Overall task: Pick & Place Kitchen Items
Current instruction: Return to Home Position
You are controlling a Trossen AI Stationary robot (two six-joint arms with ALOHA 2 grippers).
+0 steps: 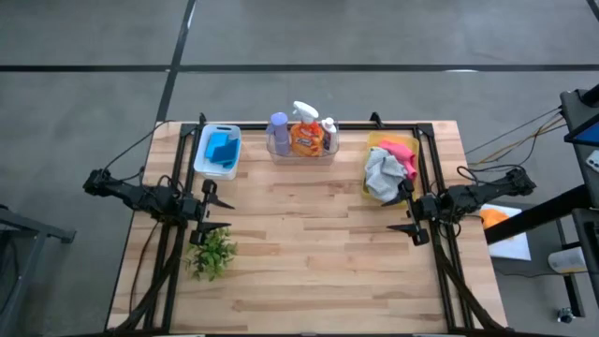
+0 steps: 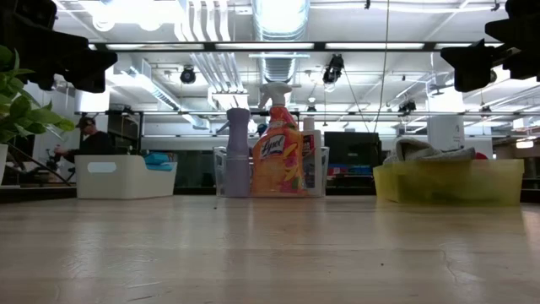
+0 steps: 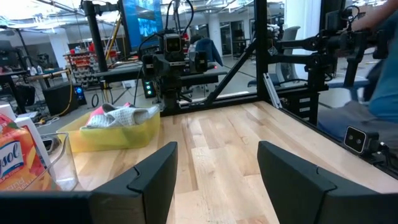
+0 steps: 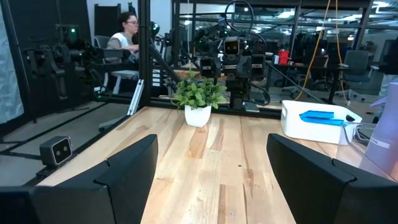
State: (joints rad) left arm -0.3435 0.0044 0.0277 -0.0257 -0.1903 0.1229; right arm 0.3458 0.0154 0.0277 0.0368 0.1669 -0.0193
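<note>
A purple bottle, an orange spray bottle with a white trigger and a small white bottle stand upright in a clear tray at the table's far middle. Blue sponges lie in a white tray at the far left. A pink cloth and a grey cloth are heaped in a yellow tray at the far right. My left gripper hovers open by the left edge. My right gripper hovers open by the right edge. Neither has anything between its fingers.
A small potted plant stands near the left edge, just in front of my left gripper. Bare wood spans the table's middle and near part. A black frame runs along the table's back and sides. A person sits beyond the table.
</note>
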